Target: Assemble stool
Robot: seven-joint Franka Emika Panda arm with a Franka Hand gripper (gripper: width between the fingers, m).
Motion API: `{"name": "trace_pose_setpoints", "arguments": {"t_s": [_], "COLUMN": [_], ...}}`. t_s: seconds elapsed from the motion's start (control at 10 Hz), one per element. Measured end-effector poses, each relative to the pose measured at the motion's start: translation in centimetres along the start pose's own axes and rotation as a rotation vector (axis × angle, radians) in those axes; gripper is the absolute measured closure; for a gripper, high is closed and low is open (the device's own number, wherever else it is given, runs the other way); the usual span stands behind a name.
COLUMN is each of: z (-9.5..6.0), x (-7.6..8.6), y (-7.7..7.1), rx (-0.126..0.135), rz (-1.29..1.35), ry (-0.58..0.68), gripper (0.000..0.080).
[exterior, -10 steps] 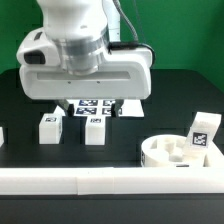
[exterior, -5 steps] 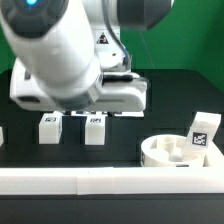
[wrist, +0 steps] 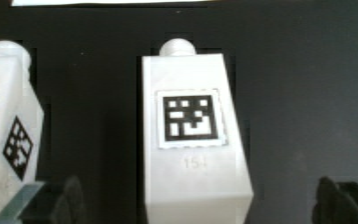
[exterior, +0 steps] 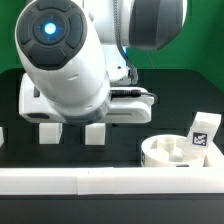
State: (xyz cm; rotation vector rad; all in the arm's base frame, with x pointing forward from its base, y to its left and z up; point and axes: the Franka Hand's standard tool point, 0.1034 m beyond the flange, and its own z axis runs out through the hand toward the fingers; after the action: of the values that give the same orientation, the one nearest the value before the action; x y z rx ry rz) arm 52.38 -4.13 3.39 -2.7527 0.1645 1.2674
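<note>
The jaws stand wide apart and released, with nothing grasped. A white rectangular block leg with a black-and-white square tag (wrist: 197, 130) lies in the gap between them on the black worktop (wrist: 87, 25). In the wrist view bare worktop shows on both sides of it, between the block and each jaw tip. The tips flank its plain end. Its long axis runs crosswise to the line from one jaw to the other, its rounded peg end (wrist: 179, 46) points away from them, and its tag face is turned up toward the wrist. Whether the tips are down at the block's level I cannot tell.

A second white block leg (wrist: 7, 125) lies just outside one jaw, near the first but apart from it. Its peg points the same way and its body is slightly canted.

In the exterior view the bulky white arm (exterior: 65, 60) hides the jaws. The white round plastic seat (exterior: 165, 156) sits well apart from them, and a third tagged leg (exterior: 203, 135) stands tilted in it.
</note>
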Motion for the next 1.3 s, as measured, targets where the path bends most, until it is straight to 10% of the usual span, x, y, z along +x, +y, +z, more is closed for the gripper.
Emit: {"name": "trace_pose_setpoints", "arguments": {"t_s": [0.8,1.0,1.1,1.3], "z": [3.3,3.3,3.3,3.2], "x": [1.3,1.3,1.3,1.3], "y": [0.0,-0.1,-0.1,0.1], "rx": [-0.007,-0.007,-0.007,-0.005], "rz": [0.012,0.012,0.012,0.013], "ry": [0.017,0.017,0.017,0.018], "gripper": [0.015,0.0246,0.042,0.0465]}}
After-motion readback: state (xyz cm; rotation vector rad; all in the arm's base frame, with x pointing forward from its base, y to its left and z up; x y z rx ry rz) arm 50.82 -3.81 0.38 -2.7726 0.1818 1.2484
